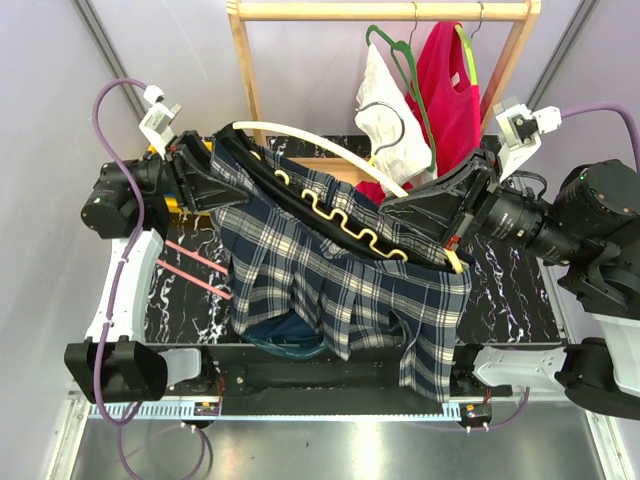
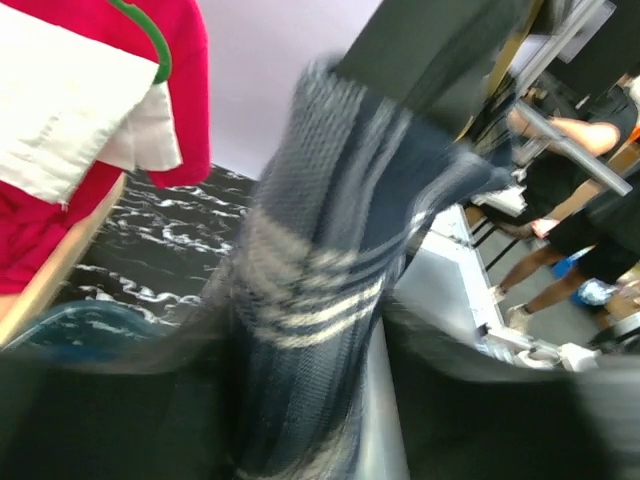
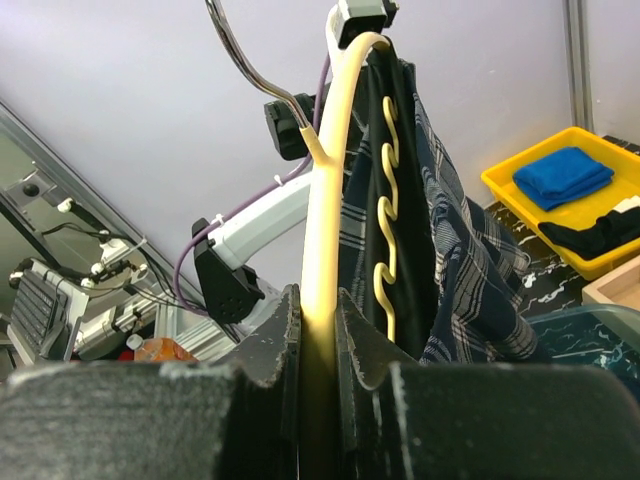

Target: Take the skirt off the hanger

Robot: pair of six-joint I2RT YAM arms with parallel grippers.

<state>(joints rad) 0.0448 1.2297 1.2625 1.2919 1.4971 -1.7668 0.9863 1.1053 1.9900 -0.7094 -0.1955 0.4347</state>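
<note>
Right end effector (image 3: 318, 318) is pressed together on the cream hanger (image 3: 318, 220), pinching its arm near one end. Left end effector (image 1: 213, 180) sits at the hanger's other end. Its wrist view is blurred, but plaid cloth fills the gap between the fingers, so it appears clamped on a bunch of skirt (image 1: 340, 280).

The hanger is held between the two arms, above the desk (image 1: 510, 290). The navy plaid skirt is still on it — the waistband runs along the wavy yellow bar and the rest hangs down toward the desk's near edge.

Behind, a wooden rack (image 1: 250, 70) holds a red top (image 1: 450, 90) and a white garment (image 1: 385, 125).
</note>
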